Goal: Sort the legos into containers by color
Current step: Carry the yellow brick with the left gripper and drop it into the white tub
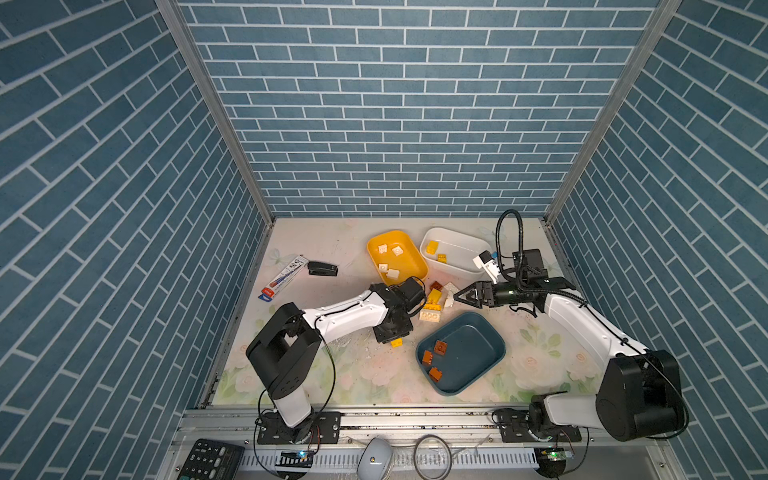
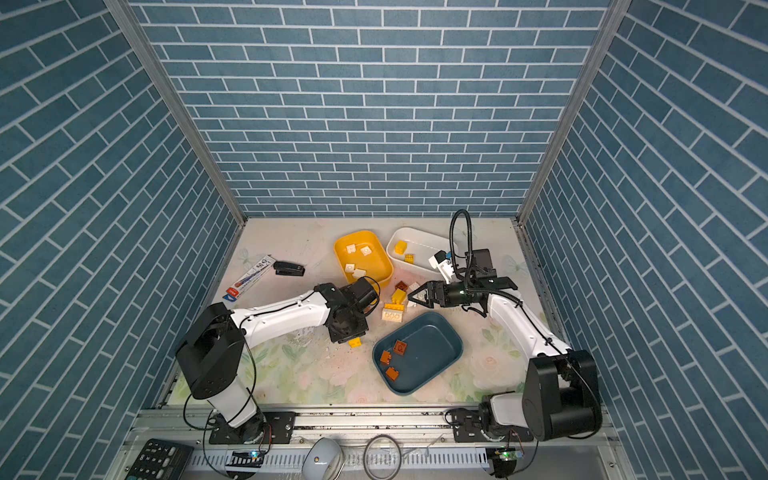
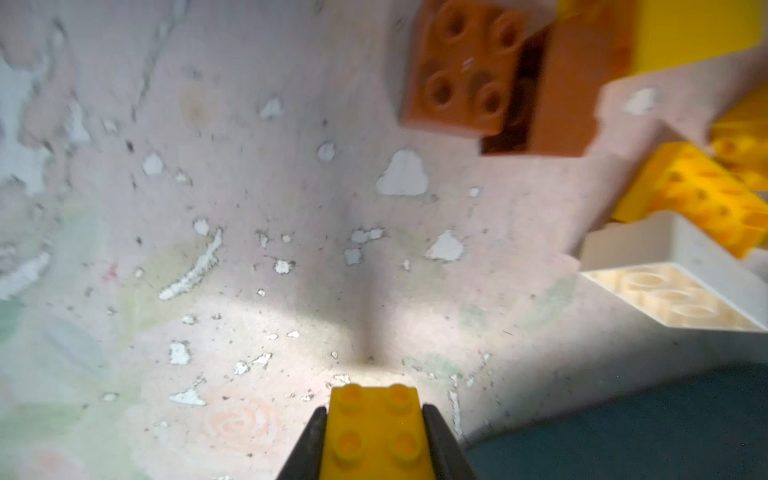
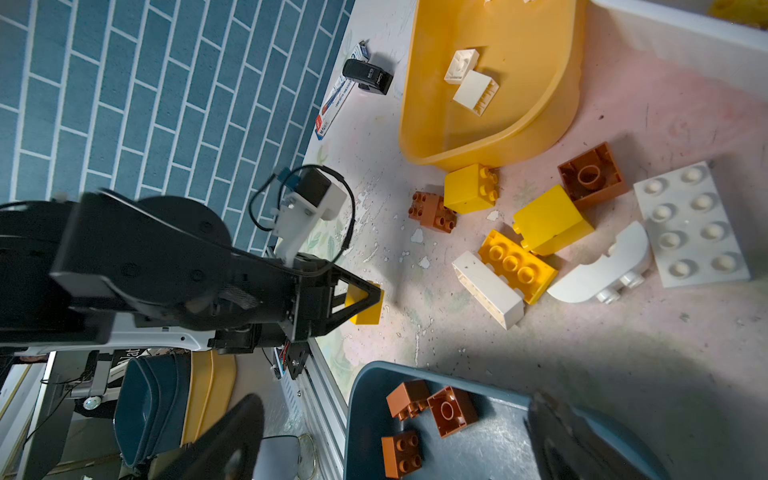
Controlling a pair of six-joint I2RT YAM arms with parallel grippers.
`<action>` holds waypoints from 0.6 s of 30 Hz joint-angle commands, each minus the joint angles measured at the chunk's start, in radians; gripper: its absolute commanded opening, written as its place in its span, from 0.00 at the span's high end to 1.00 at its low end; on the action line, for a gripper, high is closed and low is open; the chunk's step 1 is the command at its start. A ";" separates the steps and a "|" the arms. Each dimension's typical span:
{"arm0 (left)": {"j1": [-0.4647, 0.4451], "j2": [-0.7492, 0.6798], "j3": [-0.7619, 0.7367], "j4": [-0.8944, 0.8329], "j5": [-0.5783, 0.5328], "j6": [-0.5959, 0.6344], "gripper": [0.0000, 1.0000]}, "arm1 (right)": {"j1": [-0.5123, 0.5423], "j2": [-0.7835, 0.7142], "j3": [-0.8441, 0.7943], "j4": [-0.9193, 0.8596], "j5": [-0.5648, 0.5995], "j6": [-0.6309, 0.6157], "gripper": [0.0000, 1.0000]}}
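Found small yellow four-stud plastic brick (image 1: 397, 343) pinched in left claw (image 3: 374, 409), between bench's (image 1: 316, 245) left edge and dark teal plastic tub (image 1: 473, 357), near the tub. Judged best to lift clear of loose brick pile (image 1: 436, 301) and cross to white plastic tub (image 1: 461, 257) near far right corner. Found right claw (image 1: 457, 296) spread wide, empty.

Top views: high, downward, far; both show whole table (image 1: 332, 249)
Wrist views: close, angled down; share the loose legos (image 3: 457, 70)

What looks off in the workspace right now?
Colours are crossed: the yellow tub holds white bricks, and the white tub holds yellow bricks. The table cover is chipped in many spots. A black stapler sits at the left, unrelated to sorting.
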 commanded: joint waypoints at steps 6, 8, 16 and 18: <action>0.072 0.080 0.325 -0.134 -0.046 0.459 0.76 | -0.032 0.029 0.072 0.041 -0.010 0.007 0.02; 0.091 0.134 0.411 -0.124 -0.036 0.536 0.75 | -0.042 0.035 0.084 0.041 -0.003 0.008 0.02; 0.123 0.393 0.805 -0.076 -0.018 0.770 0.75 | -0.076 0.056 0.129 0.041 0.031 0.023 0.02; 0.128 0.456 0.876 -0.052 -0.011 0.809 0.75 | -0.087 0.058 0.135 0.040 0.035 0.026 0.02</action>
